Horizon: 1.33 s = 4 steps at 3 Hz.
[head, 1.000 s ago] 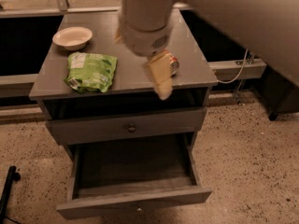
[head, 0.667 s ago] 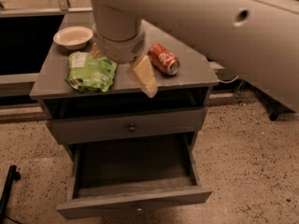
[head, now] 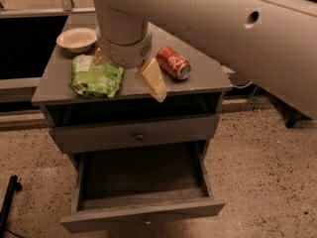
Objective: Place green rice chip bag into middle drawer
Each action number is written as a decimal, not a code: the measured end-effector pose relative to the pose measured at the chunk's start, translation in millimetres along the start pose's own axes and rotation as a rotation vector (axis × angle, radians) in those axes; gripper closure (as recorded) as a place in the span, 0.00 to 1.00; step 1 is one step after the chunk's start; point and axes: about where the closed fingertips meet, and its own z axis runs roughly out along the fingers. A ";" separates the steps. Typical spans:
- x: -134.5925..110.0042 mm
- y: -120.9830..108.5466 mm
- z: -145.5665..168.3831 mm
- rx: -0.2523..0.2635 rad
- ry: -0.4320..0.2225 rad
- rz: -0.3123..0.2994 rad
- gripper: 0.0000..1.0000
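Observation:
The green rice chip bag (head: 95, 77) lies flat on the left part of the grey cabinet top (head: 198, 83). My gripper (head: 130, 77) hangs from the large pale arm just above the cabinet top, at the bag's right edge. It is open: one cream finger (head: 152, 79) points down to the right of the bag, and the other finger (head: 100, 57) shows at the bag's far edge. The middle drawer (head: 143, 214) is pulled out wide below, and its grey inside holds nothing.
A red soda can (head: 174, 62) lies on its side on the cabinet top, right of the gripper. A cream bowl (head: 77, 38) stands at the back left. A shut drawer front with a dark knob (head: 140, 135) sits above the open drawer. Speckled floor surrounds the cabinet.
The arm and gripper have moved left across the cabinet top toward the green bag. The red soda can, partly hidden behind the gripper before, now shows in full. The bag has not moved.

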 end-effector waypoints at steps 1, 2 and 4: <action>2.7 -16.8 8.3 0.023 0.017 -0.095 0.00; 13.7 -72.7 31.0 0.112 0.078 -0.362 0.00; 40.2 -142.8 91.6 0.110 0.025 -0.653 0.00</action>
